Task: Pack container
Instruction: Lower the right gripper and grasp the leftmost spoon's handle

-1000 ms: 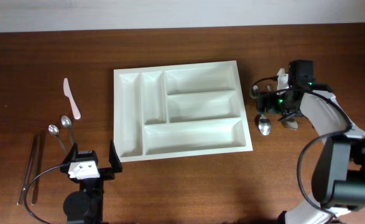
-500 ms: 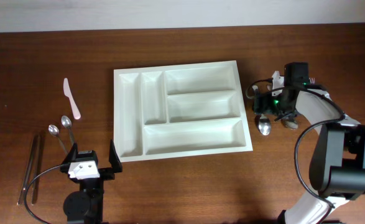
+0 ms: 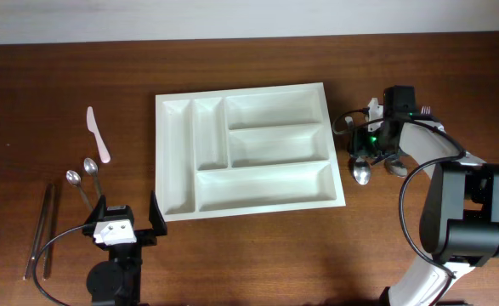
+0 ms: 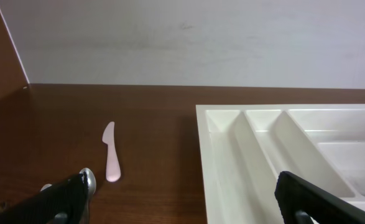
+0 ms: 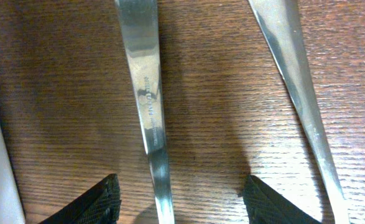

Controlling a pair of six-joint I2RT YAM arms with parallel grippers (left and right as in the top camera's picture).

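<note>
The white five-compartment container lies mid-table with nothing in it; its left part shows in the left wrist view. My right gripper is open, low over the table just right of the container, above two metal spoons. In the right wrist view the open fingers straddle one spoon handle, and a second handle runs to the right of them. My left gripper is open and empty at the front left, also seen in its wrist view.
A pink plastic knife lies left of the container, also in the left wrist view. Two small spoons and two dark chopsticks lie at the front left. A small white item sits by the right arm.
My right gripper has moved slightly left and down toward the spoons beside the container. The left arm has not moved.
</note>
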